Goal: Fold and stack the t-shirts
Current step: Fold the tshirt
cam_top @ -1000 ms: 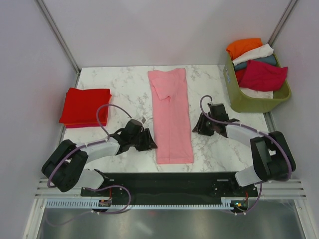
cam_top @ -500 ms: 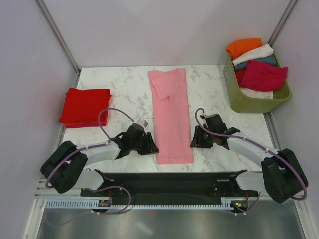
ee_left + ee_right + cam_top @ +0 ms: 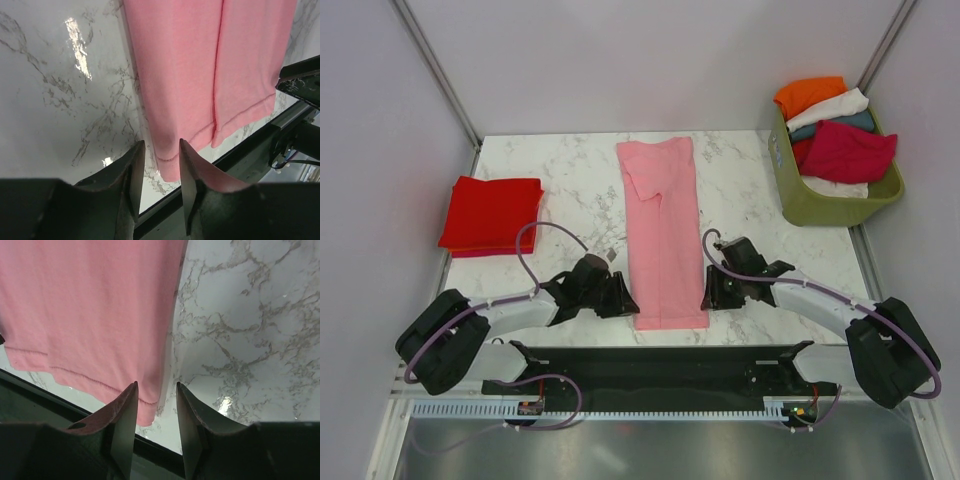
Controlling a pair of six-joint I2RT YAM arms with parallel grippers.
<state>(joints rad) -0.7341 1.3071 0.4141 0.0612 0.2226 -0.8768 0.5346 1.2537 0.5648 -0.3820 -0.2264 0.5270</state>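
Observation:
A pale pink t-shirt (image 3: 663, 230) lies folded into a long strip down the middle of the marble table. A folded bright red t-shirt (image 3: 492, 214) lies at the left. My left gripper (image 3: 622, 303) is open just left of the pink strip's near left corner (image 3: 170, 165), which shows between its fingers. My right gripper (image 3: 708, 297) is open just right of the near right corner (image 3: 147, 410), its jaws astride the hem edge. Neither holds cloth.
An olive-green basket (image 3: 820, 205) at the back right holds orange (image 3: 807, 93), white, teal and crimson (image 3: 848, 150) shirts. The table's near edge and the black base rail (image 3: 660, 365) run just below both grippers. Grey walls close in both sides.
Both grippers have moved toward the near edge, from beside the near half of the pink strip to its two near corners. The shirts have not moved.

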